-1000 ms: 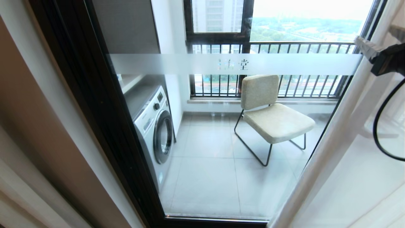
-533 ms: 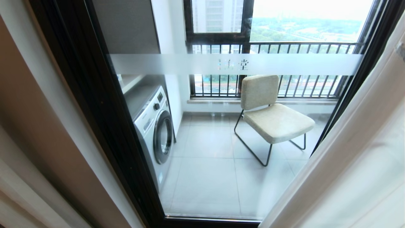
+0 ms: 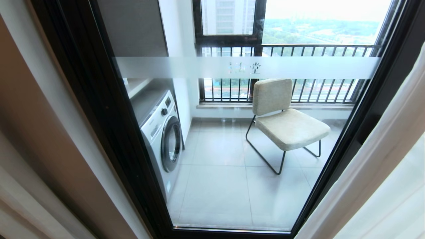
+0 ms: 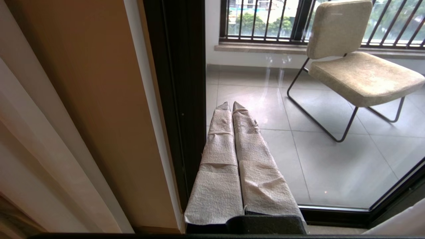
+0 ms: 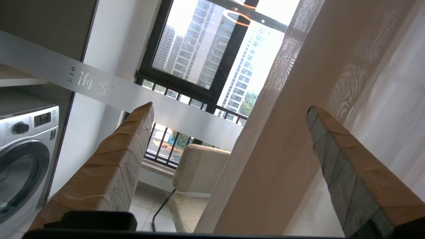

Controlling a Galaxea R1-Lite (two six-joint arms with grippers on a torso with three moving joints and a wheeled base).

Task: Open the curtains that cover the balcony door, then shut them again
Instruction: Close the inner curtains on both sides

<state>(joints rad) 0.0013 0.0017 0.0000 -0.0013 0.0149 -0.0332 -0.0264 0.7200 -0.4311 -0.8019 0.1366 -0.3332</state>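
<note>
From my remote station, nearest in the left wrist view is the left gripper (image 4: 231,105): its two paper-wrapped fingers (image 4: 219,149) are pressed together with nothing between them, and it points at the lower part of the glass beside the black frame. It does not appear in the head view.

The right gripper (image 5: 229,109) appears only in the right wrist view. Its wrapped fingers (image 5: 116,159) are spread wide and grip nothing. Between them hangs the edge of the floor-length pleated curtains (image 5: 292,109), thin white sheer fabric; I cannot tell whether either finger touches the cloth.

In the head view the curtains are drawn to both sides: cream-beige opaque folds at the left margin (image 3: 20,186) and the white sheer at the right margin.

Between them stands the balcony door (image 3: 99,99), a tall clear glass panel in a thick black frame with a frosted white horizontal band across it. The glass is uncovered.

Beyond the glass, on grey floor tiles, a white front-loading washing machine (image 3: 162,132) stands on the left. A beige upholstered chair with a thin black metal frame (image 3: 285,122) stands on the right, well apart from the machine. Behind both runs a black barred railing (image 3: 298,49) under black-framed windows.
</note>
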